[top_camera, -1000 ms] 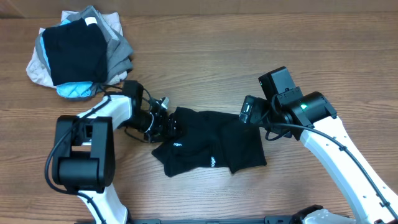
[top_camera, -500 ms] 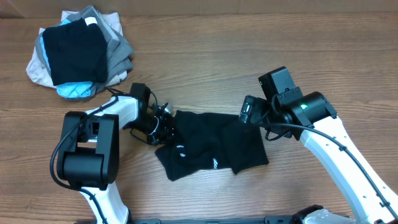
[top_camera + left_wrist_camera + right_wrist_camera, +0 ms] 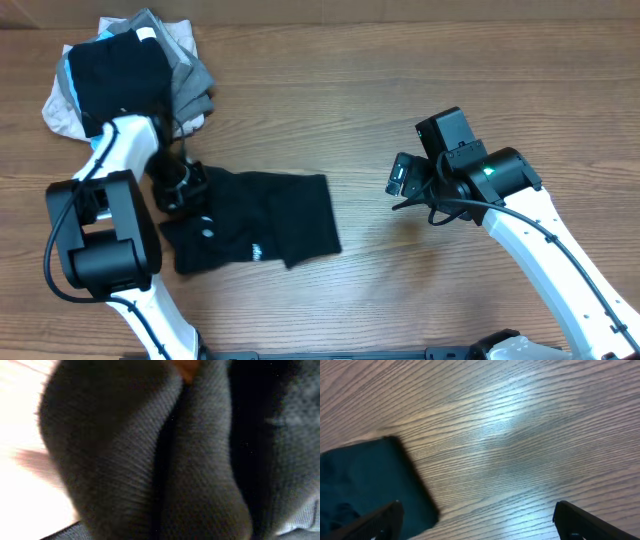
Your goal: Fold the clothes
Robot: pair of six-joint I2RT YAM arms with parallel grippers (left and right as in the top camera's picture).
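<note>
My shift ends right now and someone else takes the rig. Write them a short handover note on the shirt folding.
Left gripper: shut on the left edge of the shirt; its wrist view shows mostly black fabric.
Right gripper: open, holding nothing, over bare table to the right of the shirt and not touching it.
Shirt: lies bunched and uneven on the table, near the pile of other clothes at the far left.
Done: no neat fold shows yet.
Left: flatten the shirt, fold it, then probably set it with the pile.
</note>
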